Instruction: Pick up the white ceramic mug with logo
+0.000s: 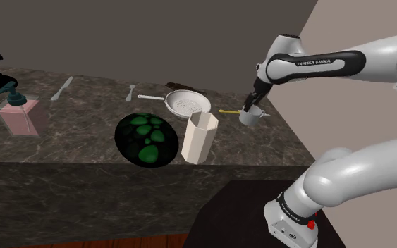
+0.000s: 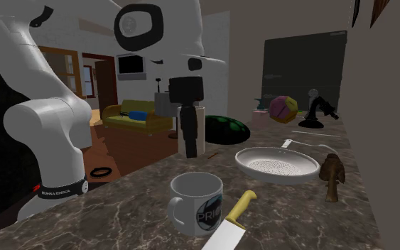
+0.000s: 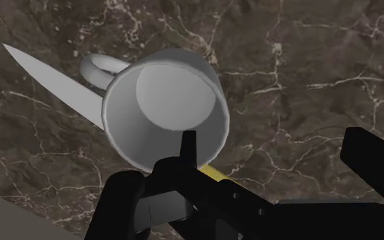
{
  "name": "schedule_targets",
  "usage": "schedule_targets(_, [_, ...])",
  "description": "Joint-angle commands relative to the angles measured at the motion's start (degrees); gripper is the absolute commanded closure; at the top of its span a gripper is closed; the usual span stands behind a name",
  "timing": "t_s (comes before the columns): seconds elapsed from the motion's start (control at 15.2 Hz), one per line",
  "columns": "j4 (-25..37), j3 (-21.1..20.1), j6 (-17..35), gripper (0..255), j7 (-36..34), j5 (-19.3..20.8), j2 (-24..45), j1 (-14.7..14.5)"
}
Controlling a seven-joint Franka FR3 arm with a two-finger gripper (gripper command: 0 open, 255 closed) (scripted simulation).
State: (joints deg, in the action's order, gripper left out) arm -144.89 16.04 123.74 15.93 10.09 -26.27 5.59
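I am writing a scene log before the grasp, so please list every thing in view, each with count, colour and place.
mug: one, white with dark logo, countertop's right end in the shoulder view
knife: one, yellow handle, beside the mug
pan: one, white, shoulder view's left of the mug
mushroom-shaped thing: one, brown, beside the pan
tall cup: one, beige, mid-countertop
oval thing: one, black with green spots, beside the tall cup
soap dispenser: one, pink, shoulder view's left
utensils: two, grey, along the back edge
countertop: one, dark marbled, before the wall
arm: one, white, reaching from the stand
end effector: one, black, open, just above the mug
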Motion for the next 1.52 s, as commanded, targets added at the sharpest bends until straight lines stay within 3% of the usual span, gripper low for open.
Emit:
schedule_targets(0.0, [-0.12, 1.36, 3.57, 0, 1.06, 0.42, 3.36, 0.37])
schedule_targets(0.59, [-2.99, 3.04, 12.32, 0, 1.97, 0.34, 9.28, 0.42])
schedule_targets(0.73, [-3.0, 3.04, 12.31, 0, 1.97, 0.34, 9.27, 0.42])
schedule_targets(0.79, [-3.0, 3.04, 12.36, 255, 1.97, 0.33, 9.32, 0.41])
schedule_targets(1.45, [-2.63, 2.92, 11.4, 255, 1.93, 0.39, 8.72, 0.45])
